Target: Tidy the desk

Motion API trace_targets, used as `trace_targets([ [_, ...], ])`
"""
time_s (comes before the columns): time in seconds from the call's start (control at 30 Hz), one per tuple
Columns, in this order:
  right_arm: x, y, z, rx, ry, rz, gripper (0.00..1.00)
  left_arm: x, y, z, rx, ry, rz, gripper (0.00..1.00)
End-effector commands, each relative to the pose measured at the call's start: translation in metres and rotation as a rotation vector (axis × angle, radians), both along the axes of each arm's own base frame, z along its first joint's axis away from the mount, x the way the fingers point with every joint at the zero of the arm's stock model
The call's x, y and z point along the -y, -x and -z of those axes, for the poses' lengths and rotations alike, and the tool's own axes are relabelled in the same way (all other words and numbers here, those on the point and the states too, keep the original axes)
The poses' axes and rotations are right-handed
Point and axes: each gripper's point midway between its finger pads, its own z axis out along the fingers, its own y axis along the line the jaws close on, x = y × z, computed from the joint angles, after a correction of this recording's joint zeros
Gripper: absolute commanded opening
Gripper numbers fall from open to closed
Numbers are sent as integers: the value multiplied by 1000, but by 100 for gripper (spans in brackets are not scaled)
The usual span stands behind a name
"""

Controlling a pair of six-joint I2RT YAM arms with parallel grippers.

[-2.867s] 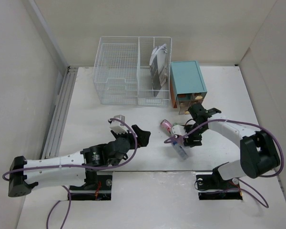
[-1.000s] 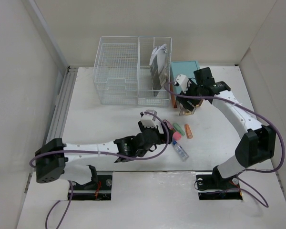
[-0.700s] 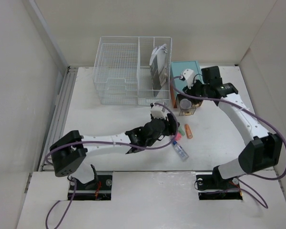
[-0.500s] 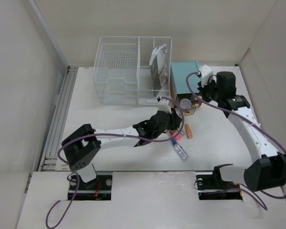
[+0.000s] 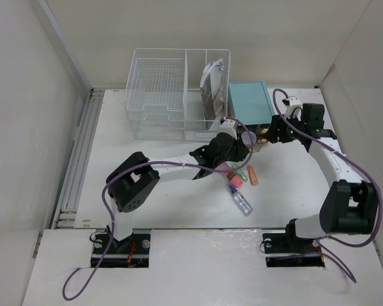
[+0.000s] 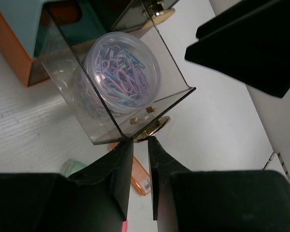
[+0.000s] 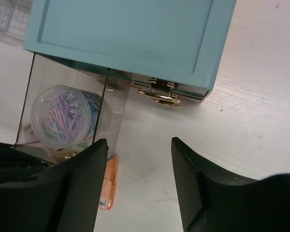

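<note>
On the white desk (image 5: 147, 185) a teal drawer box (image 5: 249, 105) has one clear drawer (image 6: 67, 82) pulled out. A round tub of pastel paper clips (image 6: 123, 72) sits inside it. My left gripper (image 6: 140, 141) reaches the drawer front, and its narrow jaws are beside the gold knob (image 6: 154, 129). In the top view this gripper (image 5: 241, 141) is stretched far across the desk. My right gripper (image 7: 139, 150) hovers open over bare desk in front of the box (image 7: 130, 38), just right of the drawer (image 7: 67, 111). Nothing is between its fingers.
An orange highlighter (image 5: 252, 175), a green one (image 5: 238, 171), a pink one (image 5: 233, 176) and a small clear bottle (image 5: 241, 203) lie in front of the drawer. A white wire basket (image 5: 179, 95) with papers stands at the back, and a metal rail (image 5: 80, 153) runs along the left edge.
My left arm stretched from the highlighters up to the drawer front and its jaws narrowed beside the knob. My right gripper backed away to the right of the drawer and opened.
</note>
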Motion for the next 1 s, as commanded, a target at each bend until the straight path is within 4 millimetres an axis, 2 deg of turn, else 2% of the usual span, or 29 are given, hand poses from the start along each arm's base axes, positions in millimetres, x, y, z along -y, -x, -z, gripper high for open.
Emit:
trace_targets([
  [0.0,-9,-12,-13,15,-145,-24,63,6,-27,-28,41,47,-10,15],
  [0.03,-12,-13,-12,9,-163,-27,63,8,-29,-20,30,31,-10,15],
  [0.07,-9,-13,-9,-8,-184,-14,63,4,-39,-20,42,24,-32,15],
  [0.1,-14,-13,-9,-14,-211,-36,63,3,-49,-25,46,30,-46,15],
  [0.13,-11,-15,-11,-4,-218,-34,63,4,-50,-30,58,27,-42,15],
  [0.17,-13,-16,-13,-4,-238,-30,63,1,-60,-20,56,2,-64,15],
  [0.2,-14,-16,-7,-19,-249,-22,63,-3,-67,-24,59,1,-84,15],
  [0.23,-16,-16,-7,-14,-263,-26,63,1,-70,-27,65,8,-84,15],
  [0.27,-12,-18,-9,-6,-270,-13,63,-2,-78,-23,68,-2,-93,15],
  [0.37,-9,-24,-10,-3,-292,41,61,-5,-91,-32,79,11,-114,15],
  [0.43,-6,-31,-6,-19,-302,76,61,-7,-99,-23,73,-12,-123,15],
  [0.47,-2,-33,-1,-26,-288,99,61,-7,-100,-26,73,-11,-123,15],
  [0.5,0,-36,-4,-22,-288,118,60,-6,-100,-20,67,-19,-122,15],
  [0.57,3,-38,6,-48,-284,148,60,-8,-108,-23,71,-15,-133,15],
  [0.6,3,-38,7,-49,-284,148,59,-12,-113,-18,71,-29,-141,15],
  [0.63,3,-39,12,-64,-284,150,59,-11,-114,-22,76,-22,-141,15],
  [0.77,5,-44,21,-94,-286,168,59,-9,-111,-18,77,-27,-117,17],
  [0.8,7,-45,27,-107,-280,179,59,-11,-106,-14,70,-28,-104,22],
  [0.83,7,-50,24,-97,-286,183,59,-14,-104,-14,79,-33,-101,28],
  [0.87,9,-54,23,-92,-280,190,59,-12,-96,-23,91,-19,-89,35],
  [0.9,9,-54,31,-116,-288,198,59,-10,-89,-24,101,-19,-76,42],
  [0.93,10,-60,27,-99,-288,196,59,-16,-84,-15,87,-37,-75,57],
  [0.97,9,-61,31,-114,-296,204,59,-14,-75,-24,99,-21,-62,61],
])
